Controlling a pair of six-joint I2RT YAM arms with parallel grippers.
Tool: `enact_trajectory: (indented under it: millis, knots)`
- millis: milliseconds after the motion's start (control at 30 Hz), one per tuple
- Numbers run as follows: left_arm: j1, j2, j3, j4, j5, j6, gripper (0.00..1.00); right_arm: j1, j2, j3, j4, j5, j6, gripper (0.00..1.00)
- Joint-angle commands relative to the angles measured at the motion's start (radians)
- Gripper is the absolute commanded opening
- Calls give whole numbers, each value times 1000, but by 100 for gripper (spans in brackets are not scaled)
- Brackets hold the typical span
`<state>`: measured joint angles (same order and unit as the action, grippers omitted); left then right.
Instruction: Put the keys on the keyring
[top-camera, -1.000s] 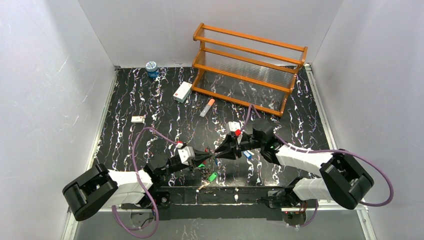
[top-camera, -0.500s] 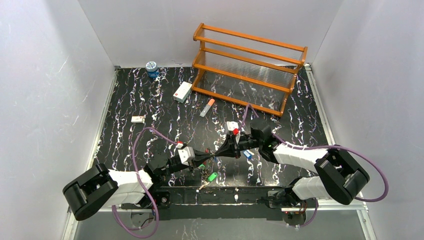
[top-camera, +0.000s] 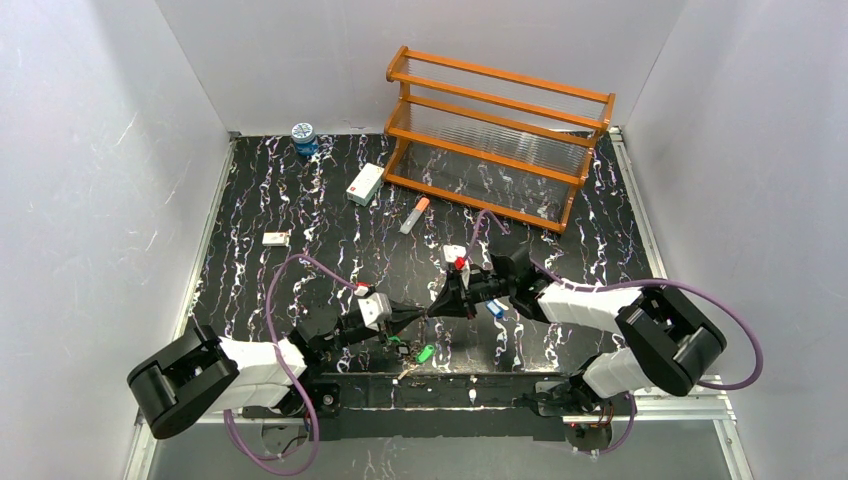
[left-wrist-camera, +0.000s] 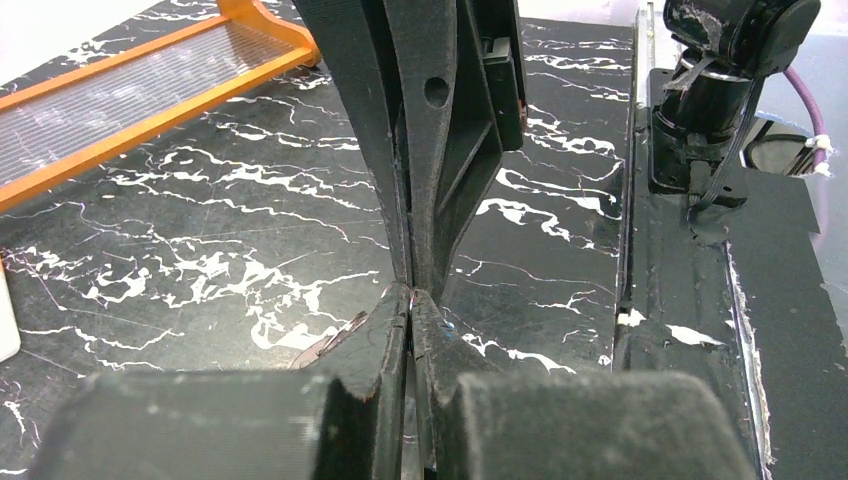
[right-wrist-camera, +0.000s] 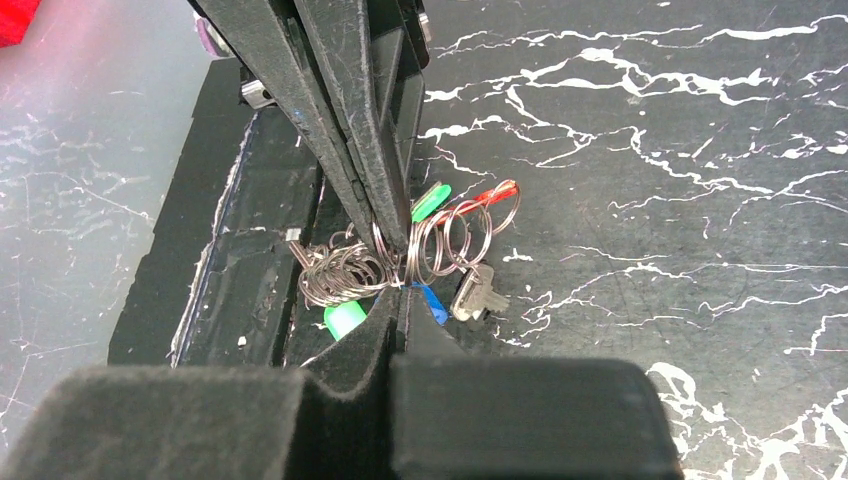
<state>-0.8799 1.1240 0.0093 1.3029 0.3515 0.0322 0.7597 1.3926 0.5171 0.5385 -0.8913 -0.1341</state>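
Black marble-patterned table carries an orange rack at its far side. Near the front edge the left gripper and the right gripper meet tip to tip, each with fingers pressed together. The wire coils of the keyring sit at that point; whether either gripper pinches them I cannot tell. The keys, with green and blue heads, bunch just beside.

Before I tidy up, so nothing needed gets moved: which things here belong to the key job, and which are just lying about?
Job: keyring, keys.
Lying about: orange rack, blue jar, white box, orange-and-white tube, small white tag.
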Motion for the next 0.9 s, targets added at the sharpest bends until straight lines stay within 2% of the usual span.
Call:
enact_trajectory:
  millis: [0,67,133,200,333,567,867]
  knots:
    - [-1,-9,-7,90,-27,3,0,7,26,27,-88,35,-17,2]
    - [-1,-7,-7,90,-27,3,0,8,15,30,-92,31,-19,9]
    - [-2,-6,-6,90,-27,5,0,9,-10,24,-88,26,-23,26]
    - [-2,-4,-6,90,-27,4,0,8,-50,9,-74,18,-30,37]
    - [-1,-3,-8,90,-26,2,0,9,-133,-24,-52,20,-52,48]
    - [-1,6,-8,89,-17,1,0,7,-223,-54,8,-6,-77,49]
    - [-1,4,-6,90,-6,-3,0,9,-130,-19,112,-41,-41,47]
